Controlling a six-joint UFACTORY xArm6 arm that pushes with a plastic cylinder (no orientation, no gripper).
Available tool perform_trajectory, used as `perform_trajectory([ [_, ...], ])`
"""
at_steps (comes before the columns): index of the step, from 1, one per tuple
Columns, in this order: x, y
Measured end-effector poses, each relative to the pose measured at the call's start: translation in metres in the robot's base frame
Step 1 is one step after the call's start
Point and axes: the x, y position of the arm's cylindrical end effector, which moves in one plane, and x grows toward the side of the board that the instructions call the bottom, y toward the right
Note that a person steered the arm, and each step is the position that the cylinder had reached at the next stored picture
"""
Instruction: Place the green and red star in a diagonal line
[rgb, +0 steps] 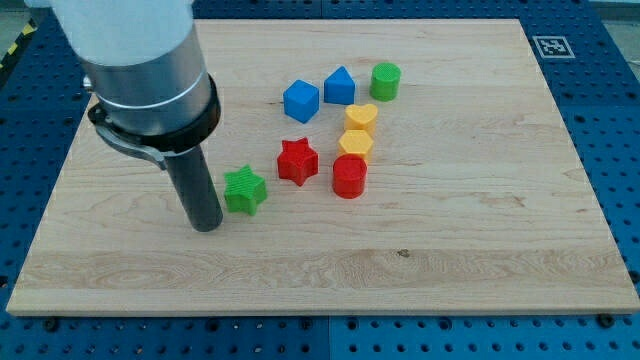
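On the near-left part of the wooden desk (480, 250), my tip (206, 226) stands just to the left of the green star (244, 189), close enough that I cannot tell whether the two touch. There is no pincer on this arm, only a dark rod, so nothing is released or clenched; any handling has to be a push.

The green star looks like a small, light, stiff plastic piece that should slide readily on the smooth wood. Its points make it likely to spin if nudged off-centre, so I would judge a push through its middle the safest.

A little farther and to the right sits the red star (297, 160), apart from the green one and already slightly up-right of it. Just right of it are a red cylinder (349, 177) and two yellow blocks (356, 143), close enough to be bumped.

Farther still are two blue blocks (301, 100) and a green cylinder (385, 80).

The arm's wide housing cuts off the far-left desk corner, and the yellow shapes are easy to make out.
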Motion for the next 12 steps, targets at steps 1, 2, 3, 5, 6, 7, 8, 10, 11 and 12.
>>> perform_trajectory([
  [1, -0.013, 0.004],
  [2, -0.011, 0.012],
  [3, 0.011, 0.012],
  [5, 0.001, 0.031],
  [6, -0.012, 0.031],
  [7, -0.028, 0.031],
  [8, -0.029, 0.028],
  [10, -0.015, 0.051],
  [11, -0.023, 0.072],
  [12, -0.024, 0.075],
])
